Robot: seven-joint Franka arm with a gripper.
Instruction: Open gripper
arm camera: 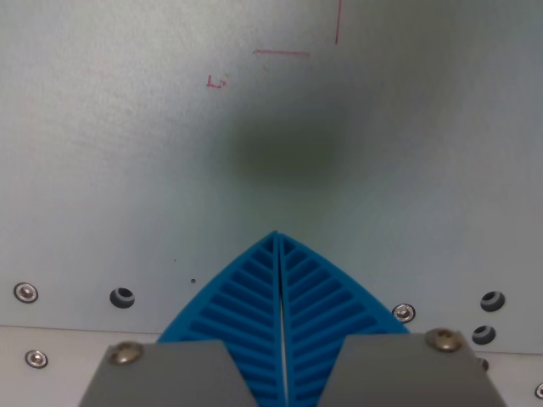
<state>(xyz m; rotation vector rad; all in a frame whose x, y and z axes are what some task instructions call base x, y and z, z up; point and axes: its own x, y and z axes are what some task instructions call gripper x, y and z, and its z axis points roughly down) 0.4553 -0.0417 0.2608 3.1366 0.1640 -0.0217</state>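
In the wrist view, the tool (278, 242) hangs over a pale grey tabletop (127, 170), its two blue ribbed fingers (237, 305) pressed together along their whole length so that only a thin seam shows between them. Nothing is held between them. A soft dark shadow (284, 153) lies on the tabletop just beyond the tips, with faint red marks (280, 52) farther off. The opening appears not yet begun; the whole spreading remains.
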